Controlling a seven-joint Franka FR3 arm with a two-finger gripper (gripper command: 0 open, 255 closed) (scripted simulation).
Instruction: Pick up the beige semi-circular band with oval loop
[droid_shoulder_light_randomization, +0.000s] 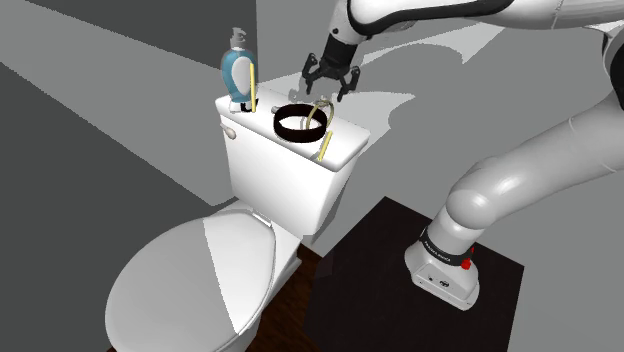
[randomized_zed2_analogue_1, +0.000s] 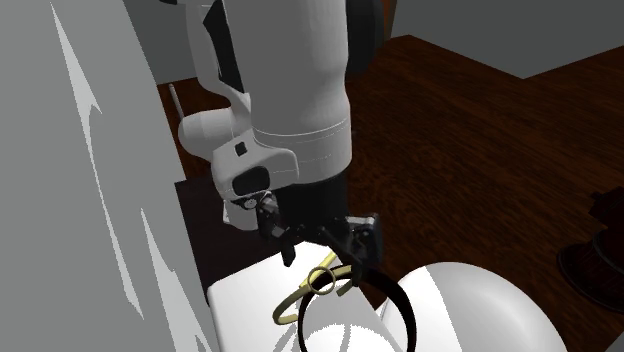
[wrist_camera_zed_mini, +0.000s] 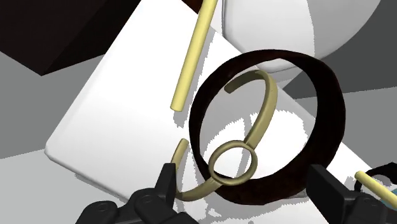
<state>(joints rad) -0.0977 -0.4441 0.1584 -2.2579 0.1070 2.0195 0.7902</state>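
With fingers (wrist_camera_zed_mini: 167, 184) spread and empty, descend so the beige band (wrist_camera_zed_mini: 266, 105) sits between them, not the dark ring (wrist_camera_zed_mini: 334, 121).

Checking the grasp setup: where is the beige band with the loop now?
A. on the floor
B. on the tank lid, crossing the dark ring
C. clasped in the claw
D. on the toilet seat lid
B: the beige band lies on the white tank lid across the dark ring, with the open claw above it.
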